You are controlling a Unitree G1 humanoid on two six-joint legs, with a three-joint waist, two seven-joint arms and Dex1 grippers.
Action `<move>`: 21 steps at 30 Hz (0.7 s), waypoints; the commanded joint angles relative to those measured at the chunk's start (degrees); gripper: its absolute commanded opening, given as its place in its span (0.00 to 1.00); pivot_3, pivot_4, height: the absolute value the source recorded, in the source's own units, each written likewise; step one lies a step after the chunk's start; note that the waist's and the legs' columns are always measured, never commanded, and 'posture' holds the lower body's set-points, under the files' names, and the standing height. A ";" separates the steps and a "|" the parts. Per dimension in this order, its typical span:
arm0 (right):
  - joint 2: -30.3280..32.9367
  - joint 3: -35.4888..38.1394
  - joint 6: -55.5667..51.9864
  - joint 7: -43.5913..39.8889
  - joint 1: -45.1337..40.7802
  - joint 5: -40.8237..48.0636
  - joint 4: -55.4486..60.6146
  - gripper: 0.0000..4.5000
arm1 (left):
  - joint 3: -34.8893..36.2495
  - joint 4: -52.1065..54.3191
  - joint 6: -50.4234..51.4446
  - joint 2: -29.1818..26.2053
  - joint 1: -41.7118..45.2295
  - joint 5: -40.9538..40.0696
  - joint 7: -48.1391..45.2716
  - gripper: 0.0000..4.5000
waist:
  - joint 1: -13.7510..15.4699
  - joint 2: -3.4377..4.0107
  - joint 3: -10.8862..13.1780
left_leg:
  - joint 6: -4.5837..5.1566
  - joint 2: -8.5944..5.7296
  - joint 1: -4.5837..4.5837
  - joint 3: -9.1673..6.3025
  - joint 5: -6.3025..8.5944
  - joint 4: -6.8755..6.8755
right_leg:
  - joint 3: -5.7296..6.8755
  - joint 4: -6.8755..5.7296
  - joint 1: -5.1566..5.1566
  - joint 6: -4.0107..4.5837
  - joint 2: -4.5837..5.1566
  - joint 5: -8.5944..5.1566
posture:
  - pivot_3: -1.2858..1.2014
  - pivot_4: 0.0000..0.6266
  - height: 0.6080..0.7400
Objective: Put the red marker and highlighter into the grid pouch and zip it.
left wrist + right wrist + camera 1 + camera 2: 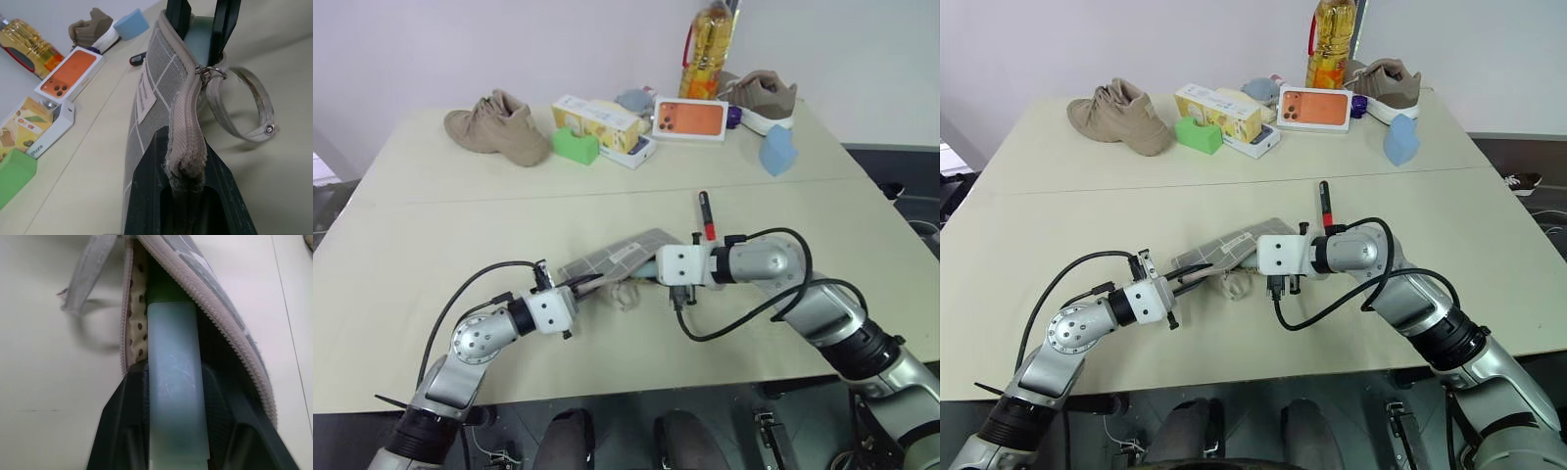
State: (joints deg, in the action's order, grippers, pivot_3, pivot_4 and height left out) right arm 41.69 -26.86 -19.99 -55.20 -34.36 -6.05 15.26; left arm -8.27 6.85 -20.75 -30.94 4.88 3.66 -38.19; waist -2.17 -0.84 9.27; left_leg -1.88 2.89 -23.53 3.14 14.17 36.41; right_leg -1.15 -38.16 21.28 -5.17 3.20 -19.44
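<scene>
- Now the flat grey fabric grid pouch (622,257) with white lines lies mid-surface, its mouth unzipped.
- Left pincer (183,196) is clamped on the pouch's zip end.
- Right pincer (171,396) grips the pale blue-green highlighter (173,382), its green cap inside the mouth.
- Red marker (707,214) with black barrel lies on the beige surface (460,235) just behind.

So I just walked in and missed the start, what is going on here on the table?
The robot is packing a grey fabric pouch with white grid lines. Its left gripper is shut on the zip edge at one end of the pouch, holding it up. The right gripper has the pale blue-green highlighter between its fingers, green cap end already inside the open mouth. The slim red marker with a black barrel lies on the table beside the pouch, not yet packed, and the zip is open.
</scene>
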 commanded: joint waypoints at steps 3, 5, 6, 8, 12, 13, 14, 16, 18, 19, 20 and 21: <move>-1.80 11.60 -4.10 -0.02 1.09 9.09 4.27 0.96 | 1.82 -0.34 0.83 0.62 -0.44 0.57 3.22 0.00 | 0.10 0.00 0.00 | 0.00 0.01 0.00 -0.02 0.00 0.06 | 0.00 -0.02 -0.05 0.00 0.03 0.00 | 0.52 0.24 1.00; -2.01 16.74 -8.24 -1.37 1.93 15.11 4.49 0.96 | 2.77 -1.15 1.49 1.09 -0.45 1.93 5.77 0.00 | 0.16 0.00 0.00 | 0.00 0.02 0.01 -0.04 0.00 0.09 | 0.00 -0.03 -0.09 0.00 0.04 0.00 | 0.52 0.24 1.00; -2.31 19.34 -10.35 -1.24 2.31 17.62 3.56 0.96 | 3.37 -1.52 2.31 1.60 -0.38 2.25 7.25 0.00 | 0.16 0.00 0.00 | 0.00 0.02 0.02 -0.06 0.00 0.10 | 0.00 -0.03 -0.13 0.00 0.04 0.00 | 0.52 0.24 1.00; -1.88 22.07 -11.56 0.02 2.93 18.44 0.25 0.96 | 4.47 -2.01 4.00 2.72 -0.14 3.13 10.28 0.00 | 0.17 0.00 0.00 | 0.00 0.02 0.05 -0.10 0.00 0.12 | 0.03 -0.03 -0.19 -0.01 0.05 0.00 | 0.52 0.24 1.00; -5.62 25.57 -18.88 9.21 -0.18 17.42 -11.10 0.98 | 5.66 -2.51 7.20 4.83 0.29 4.90 14.99 0.00 | -0.10 -0.01 0.00 | 0.01 0.02 0.12 -0.12 0.00 0.17 | 0.04 -0.04 -0.29 -0.01 0.06 0.01 | 0.52 0.24 1.00; -7.09 25.97 -20.16 12.09 -1.13 16.63 -14.22 0.98 | 5.68 -2.61 8.05 5.30 0.42 5.21 15.80 0.00 | -0.24 -0.01 0.00 | 0.01 0.02 0.14 -0.12 0.00 0.18 | 0.03 -0.06 -0.30 -0.01 0.06 0.01 | 0.52 0.24 1.00; -8.20 26.07 -20.64 14.59 -1.85 15.68 -16.54 0.98 | 5.60 -2.68 8.65 5.60 0.54 5.61 16.37 0.00 | -0.31 -0.01 0.00 | 0.00 0.02 0.14 -0.11 0.00 0.18 | 0.02 -0.09 -0.29 -0.01 0.05 0.02 | 0.52 0.24 1.00; -10.59 26.51 -21.28 19.06 -3.18 14.45 -20.64 0.98 | 5.31 -2.92 9.04 5.93 0.76 6.39 17.10 0.00 | -0.23 0.00 0.00 | 0.00 0.02 0.12 -0.09 0.00 0.19 | 0.00 -0.15 -0.20 -0.01 0.03 0.02 | 0.52 0.24 1.00; -14.10 27.47 -21.87 24.03 -4.74 13.96 -25.78 0.98 | 4.99 -3.15 9.59 6.46 1.13 6.87 17.79 0.00 | -0.30 0.00 0.00 | 0.00 0.04 0.10 -0.05 0.00 0.17 | -0.02 -0.16 -0.13 -0.01 0.00 0.02 | 0.52 0.24 1.00; -15.40 27.51 -21.49 25.79 -5.32 13.56 -27.82 0.98 | 4.89 -3.23 9.81 6.70 1.34 6.98 18.00 0.00 | -0.33 0.00 0.00 | 0.00 0.04 0.07 -0.01 0.00 0.16 | -0.03 -0.18 -0.07 -0.01 -0.01 0.02 | 0.52 0.24 1.00; -16.61 27.56 -21.14 27.72 -5.94 13.02 -29.94 0.98 | 4.79 -3.31 10.02 6.91 1.57 7.05 18.18 0.00 | -0.28 0.00 0.00 | 0.00 0.05 0.07 0.02 0.00 0.16 | -0.05 -0.19 -0.05 -0.01 -0.02 0.02 | 0.52 0.24 1.00; -17.23 27.34 -20.59 28.99 -6.35 12.39 -31.46 0.98 | 4.73 -3.35 10.13 7.03 1.72 7.13 18.26 0.00 | -0.22 0.00 0.00 | 0.00 0.05 0.06 0.03 0.00 0.15 | -0.05 -0.21 -0.03 -0.01 -0.01 0.02 | 0.52 0.24 1.00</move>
State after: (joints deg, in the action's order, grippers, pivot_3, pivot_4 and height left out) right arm 24.66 -0.82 -41.76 -28.64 -39.10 7.29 -15.20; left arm -3.82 3.00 -10.86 -23.97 5.84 10.61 -20.81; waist -2.39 -0.84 9.26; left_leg -1.88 2.93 -23.47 3.17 14.17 36.56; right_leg -1.20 -38.38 21.25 -5.18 3.20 -19.42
